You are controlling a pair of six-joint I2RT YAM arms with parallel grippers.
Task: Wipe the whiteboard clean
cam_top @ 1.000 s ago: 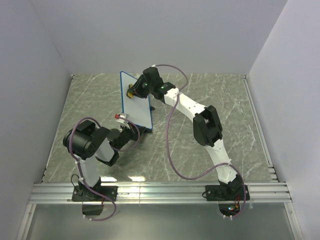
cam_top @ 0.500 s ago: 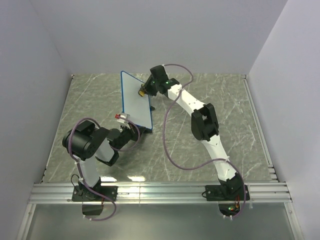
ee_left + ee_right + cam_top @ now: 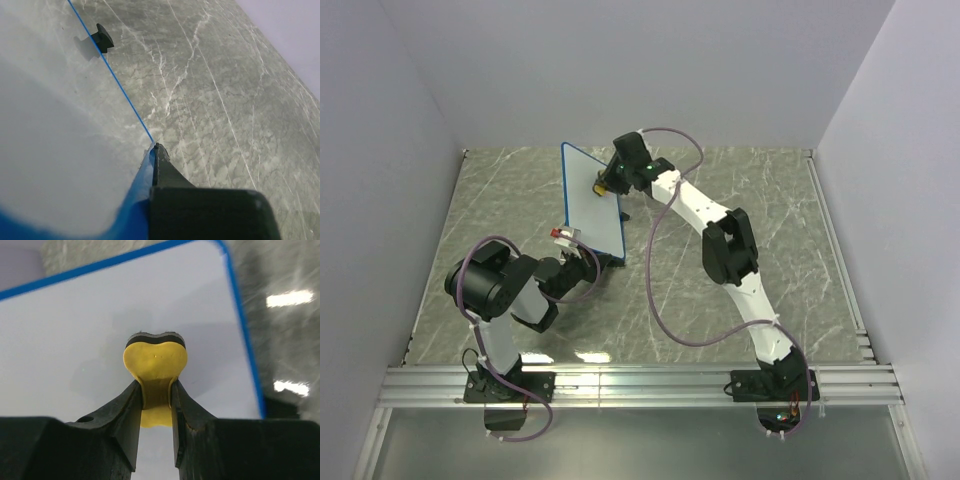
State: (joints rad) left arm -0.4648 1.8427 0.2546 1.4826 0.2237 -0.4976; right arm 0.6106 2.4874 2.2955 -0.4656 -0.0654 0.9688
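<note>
Right gripper [image 3: 156, 390] clamped on the eraser [image 3: 155, 357], left gripper [image 3: 584, 262] pinching the whiteboard [image 3: 592, 200] edge: press flat, sweep evenly.

The top external camera hangs above and behind the arm bases. From well back it looks down and forward over the whole table [image 3: 740, 200] to its far edge.

The left wrist camera sits almost against the whiteboard [image 3: 50, 150]. It looks along the board's right blue edge across the table toward the far side, with one of the left gripper [image 3: 153, 150] fingers [image 3: 170, 175] at the bottom of its view.

The right wrist camera faces the board's white face squarely and closely, with the right gripper [image 3: 156, 390] and the yellow eraser [image 3: 155, 357] centred.

All three views share the whiteboard and the table top. Only the overhead view shows both wrists.
</note>
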